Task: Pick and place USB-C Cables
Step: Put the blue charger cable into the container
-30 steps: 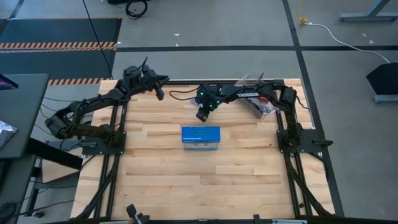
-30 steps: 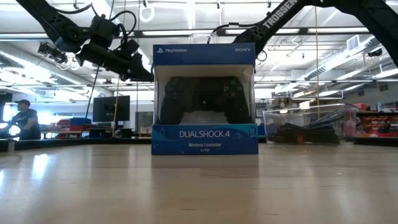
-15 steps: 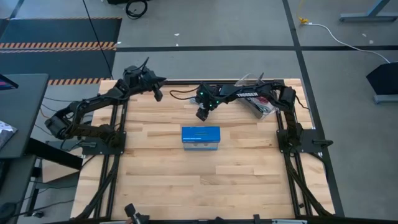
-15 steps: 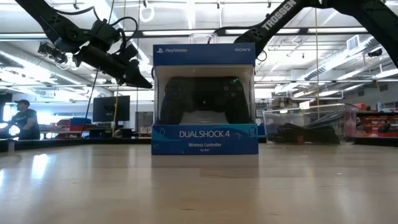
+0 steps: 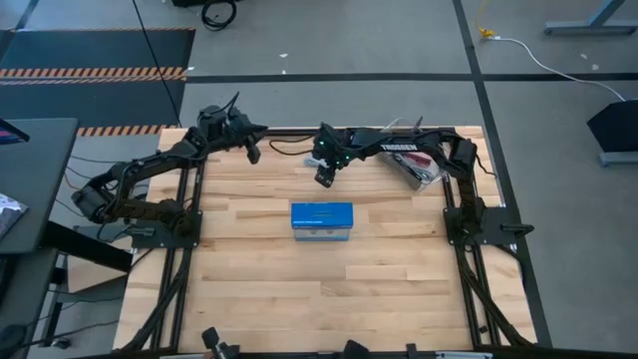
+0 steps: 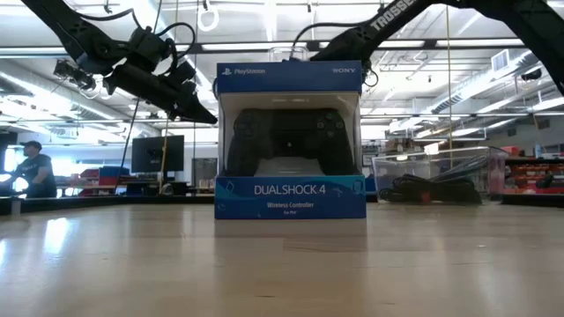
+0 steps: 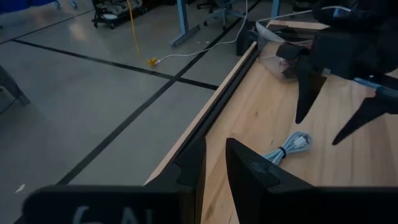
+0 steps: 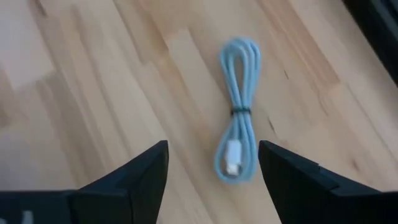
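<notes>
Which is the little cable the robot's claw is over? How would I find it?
Start at the wooden table and go to its far edge, behind the blue box. The right claw hangs open there, and the pale blue cable lies below it. It is alone on bare wood, folded and tied at its middle.

Pale-blue coiled cable point(image 8: 239, 127) (tied midway) lies flat.

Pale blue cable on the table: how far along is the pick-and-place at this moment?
Not yet picked up: one pale blue USB-C cable lies coiled on the wood, nothing gripping it. In hand: the right hand hangs just above it, fingers spread wide and empty. The left hand waits near the table's far edge, holding nothing visible. Left: dark cables still sit in the clear bin.
</notes>
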Tool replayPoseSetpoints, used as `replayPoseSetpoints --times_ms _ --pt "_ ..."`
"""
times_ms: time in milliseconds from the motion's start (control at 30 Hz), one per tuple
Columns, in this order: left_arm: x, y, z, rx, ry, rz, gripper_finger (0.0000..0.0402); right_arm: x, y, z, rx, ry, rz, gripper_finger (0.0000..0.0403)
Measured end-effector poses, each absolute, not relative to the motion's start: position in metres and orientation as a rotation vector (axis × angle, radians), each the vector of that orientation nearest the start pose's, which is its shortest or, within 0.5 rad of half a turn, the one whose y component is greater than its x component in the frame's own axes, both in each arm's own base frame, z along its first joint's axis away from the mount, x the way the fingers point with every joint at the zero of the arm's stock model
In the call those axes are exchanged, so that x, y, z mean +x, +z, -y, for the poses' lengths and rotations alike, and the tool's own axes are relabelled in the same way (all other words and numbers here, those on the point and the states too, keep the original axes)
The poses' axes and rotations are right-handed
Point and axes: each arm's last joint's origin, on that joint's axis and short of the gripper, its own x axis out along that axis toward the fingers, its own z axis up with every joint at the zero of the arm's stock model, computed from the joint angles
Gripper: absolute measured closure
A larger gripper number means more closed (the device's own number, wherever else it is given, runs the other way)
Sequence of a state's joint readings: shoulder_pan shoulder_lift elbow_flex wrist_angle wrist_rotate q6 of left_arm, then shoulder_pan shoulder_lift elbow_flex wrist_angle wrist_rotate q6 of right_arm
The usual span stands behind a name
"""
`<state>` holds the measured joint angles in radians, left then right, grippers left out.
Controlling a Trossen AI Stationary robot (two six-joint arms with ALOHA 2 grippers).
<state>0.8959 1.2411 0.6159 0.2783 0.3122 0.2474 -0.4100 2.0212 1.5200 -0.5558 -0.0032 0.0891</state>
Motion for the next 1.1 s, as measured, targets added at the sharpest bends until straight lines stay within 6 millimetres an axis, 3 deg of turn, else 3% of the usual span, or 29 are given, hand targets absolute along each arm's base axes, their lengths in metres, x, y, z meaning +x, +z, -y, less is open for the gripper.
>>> replayPoseSetpoints --times_ms 200,400,767,1100 --pt "0.168 0.226 -0.196 0.039 0.536 -0.358 0.0333 0.379 0.176 0.173 0.347 -0.424 -1.115 0.0149" --pt "0.168 0.226 -0.196 0.039 0.536 -0.358 0.0333 0.378 0.175 0.175 0.351 -0.454 -1.114 0.0151" --pt "0.168 0.227 -0.196 0.042 0.537 -0.353 0.0333 0.378 0.153 0.181 0.454 -0.48 -1.154 0.0159" --pt "0.168 0.227 -0.196 0.009 0.543 -0.342 0.0333 0.387 0.146 0.18 0.461 -0.473 -1.106 0.0201"
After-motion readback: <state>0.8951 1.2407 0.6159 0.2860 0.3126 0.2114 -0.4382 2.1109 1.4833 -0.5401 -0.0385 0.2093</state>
